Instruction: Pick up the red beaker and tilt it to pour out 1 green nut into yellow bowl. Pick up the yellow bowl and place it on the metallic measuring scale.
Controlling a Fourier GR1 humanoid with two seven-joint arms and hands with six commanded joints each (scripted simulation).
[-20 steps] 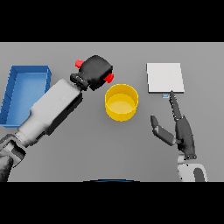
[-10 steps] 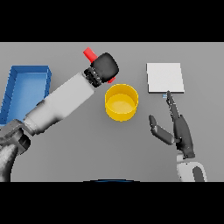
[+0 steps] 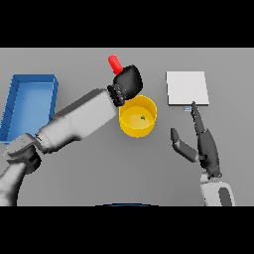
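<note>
The round yellow bowl (image 3: 138, 117) is sitting mid-table, left of the flat metallic measuring scale (image 3: 187, 88), holding one small green nut (image 3: 143, 117). Above its far rim the left hand (image 3: 128, 83) is gripping the red beaker (image 3: 115, 64), fingers clamped; the right hand (image 3: 202, 144) is resting with fingers apart. Further tilting risks spilling extra nuts.

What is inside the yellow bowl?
A tiny green nut lies on the floor of the yellow bowl. The left hand, holding the red beaker, covers the bowl's back left rim, so that bit stays hidden.
</note>
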